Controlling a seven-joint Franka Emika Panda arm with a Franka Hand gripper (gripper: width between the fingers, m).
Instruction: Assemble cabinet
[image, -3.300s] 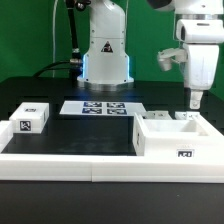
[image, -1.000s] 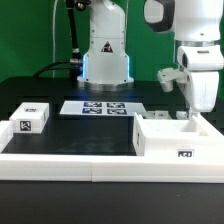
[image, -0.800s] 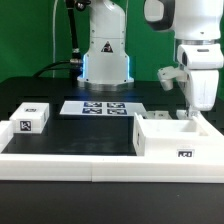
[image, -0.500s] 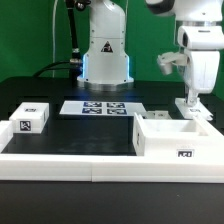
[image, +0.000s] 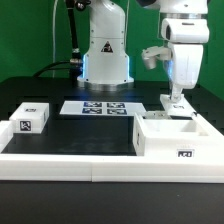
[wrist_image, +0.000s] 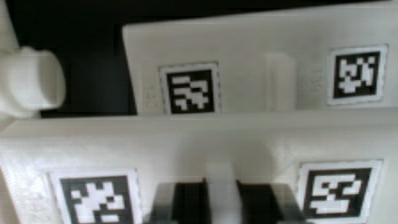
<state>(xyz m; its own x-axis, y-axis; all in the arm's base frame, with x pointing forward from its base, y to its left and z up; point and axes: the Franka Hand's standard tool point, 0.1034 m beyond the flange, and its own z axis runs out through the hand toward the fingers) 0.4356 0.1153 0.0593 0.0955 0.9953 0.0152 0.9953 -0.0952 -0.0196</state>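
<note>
Just behind the long white border rail (image: 60, 158), the cabinet (image: 175, 138) sits open-topped at the exterior view's right. The arm hangs upright over the cabinet's rear, its gripper (image: 173, 101) pointing straight down just behind the back wall, with two loose tagged white panels close below it in the wrist view. The dark fingers (wrist_image: 178, 200) stand close together with a thin sliver between; they pinch the nearer panel.

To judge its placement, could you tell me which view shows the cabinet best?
The exterior view: the whole cabinet shows at its right. The wrist view gives only close-up tagged white surfaces.
</note>
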